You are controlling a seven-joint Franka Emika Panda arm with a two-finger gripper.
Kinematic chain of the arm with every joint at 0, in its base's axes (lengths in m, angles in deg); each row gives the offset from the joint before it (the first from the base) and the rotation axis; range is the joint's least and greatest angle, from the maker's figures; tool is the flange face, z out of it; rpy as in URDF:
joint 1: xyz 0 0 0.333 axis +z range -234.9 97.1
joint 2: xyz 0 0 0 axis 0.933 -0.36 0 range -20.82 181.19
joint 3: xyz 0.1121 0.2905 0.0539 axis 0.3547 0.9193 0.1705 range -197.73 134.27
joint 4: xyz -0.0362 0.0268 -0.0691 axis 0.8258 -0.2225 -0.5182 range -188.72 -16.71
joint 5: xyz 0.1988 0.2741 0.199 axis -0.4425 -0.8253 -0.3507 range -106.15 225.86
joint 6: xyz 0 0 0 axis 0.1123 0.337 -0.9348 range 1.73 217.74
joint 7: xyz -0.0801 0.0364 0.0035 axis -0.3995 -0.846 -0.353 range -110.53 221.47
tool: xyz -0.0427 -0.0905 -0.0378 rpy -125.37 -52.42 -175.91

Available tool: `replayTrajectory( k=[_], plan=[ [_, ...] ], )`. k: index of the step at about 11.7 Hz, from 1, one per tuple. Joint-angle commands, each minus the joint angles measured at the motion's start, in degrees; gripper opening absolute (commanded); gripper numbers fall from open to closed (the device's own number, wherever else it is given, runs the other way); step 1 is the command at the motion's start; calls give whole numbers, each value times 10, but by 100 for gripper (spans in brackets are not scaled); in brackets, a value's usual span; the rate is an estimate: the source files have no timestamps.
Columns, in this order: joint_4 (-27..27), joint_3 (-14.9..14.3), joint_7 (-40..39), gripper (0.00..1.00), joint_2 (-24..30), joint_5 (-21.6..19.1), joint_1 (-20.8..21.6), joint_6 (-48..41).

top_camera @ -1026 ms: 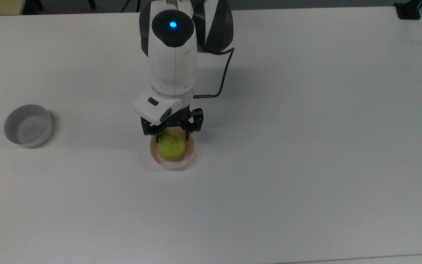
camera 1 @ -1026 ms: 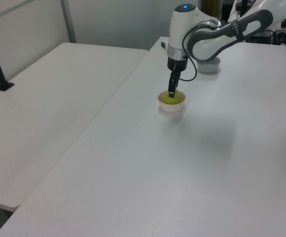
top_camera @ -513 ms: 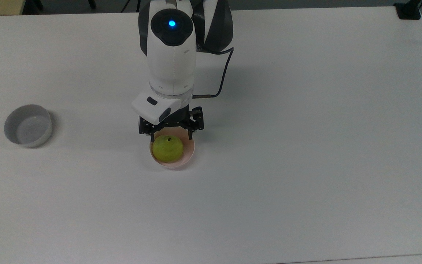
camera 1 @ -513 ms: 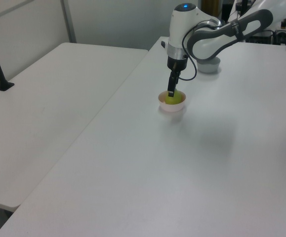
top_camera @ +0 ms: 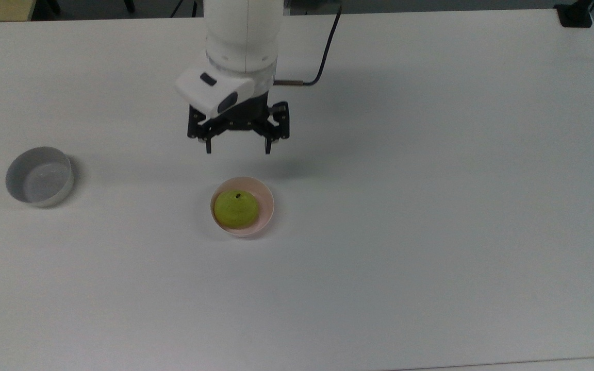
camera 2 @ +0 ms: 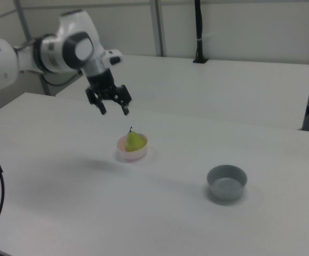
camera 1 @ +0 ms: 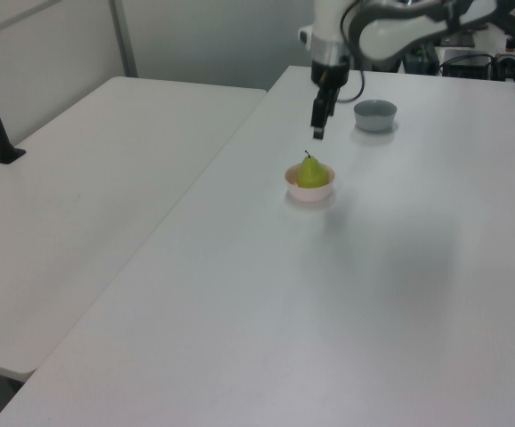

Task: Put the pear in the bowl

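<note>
On the tabletop [top_camera: 431, 232], centre: bowl [top_camera: 266, 203], pale pink, holding the pear [top_camera: 235, 208], which stands upright with its stem up and leans toward the rim on the top view's left. Grey bowl [top_camera: 39, 176]: well apart, unused. Hand [top_camera: 238, 148]: released, fingers spread, grasping nothing. Risk, judged: little remains; the pear might tip within the bowl, since it stands on a narrow base. Position: pear lies below the hand, clear of both fingers, offset toward the top view's bottom edge.

grey bowl [top_camera: 39, 176] — upright on the white table [top_camera: 431, 206], at the top view's left
</note>
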Motion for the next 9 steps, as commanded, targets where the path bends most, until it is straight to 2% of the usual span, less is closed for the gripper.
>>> replayTrajectory(
  k=[1, 2, 5, 9],
  plan=[
    [-22, -4, 14, 100, 99, -28, 11, -109],
    [-23, -7, 8, 100, 123, -47, 8, -138],
    [-35, -16, 4, 100, 186, -71, -1, -203],
    [-43, -33, 4, 100, 196, -73, -1, -207]
  ],
)
